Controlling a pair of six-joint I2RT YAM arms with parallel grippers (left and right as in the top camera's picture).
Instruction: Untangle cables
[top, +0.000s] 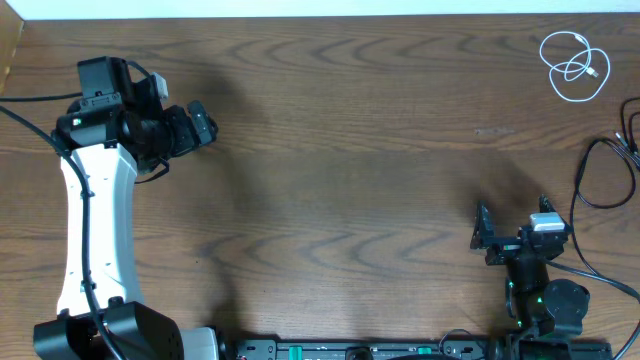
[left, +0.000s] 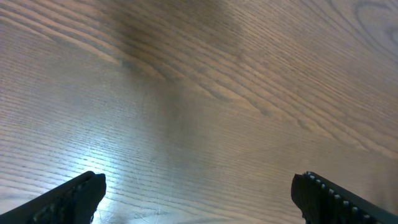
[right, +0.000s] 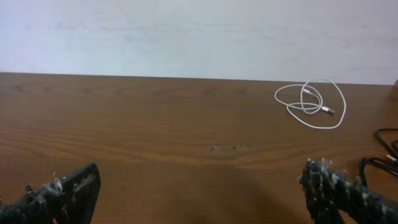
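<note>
The black cable (top: 579, 185) runs off the right edge of the overhead view, so only a thin open curve of it and a couple of short ends near the top show. How many black strands lie there is hard to tell. From the right wrist camera it appears only as dark lines at the right border, partly behind one finger.

The white cable (top: 574, 66) is fully visible in the far right corner of the table (top: 350, 150). It is a thin, glossy cord lying flat in a few loose overlapping loops, with a small plug end at its right side. It is well apart from the black one and from both arms.

The right gripper (top: 513, 212) is near the front right, its jaws spread wide with nothing between them. Its dark fingers (right: 68, 190) look rough and speckled, and only their tips enter the wrist view.

The left gripper (top: 207, 124) is far off at the left, also gaping and empty. Its wrist camera sees only two black finger corners and bare wood. The table is brown, with long wavy grain and a soft sheen.
</note>
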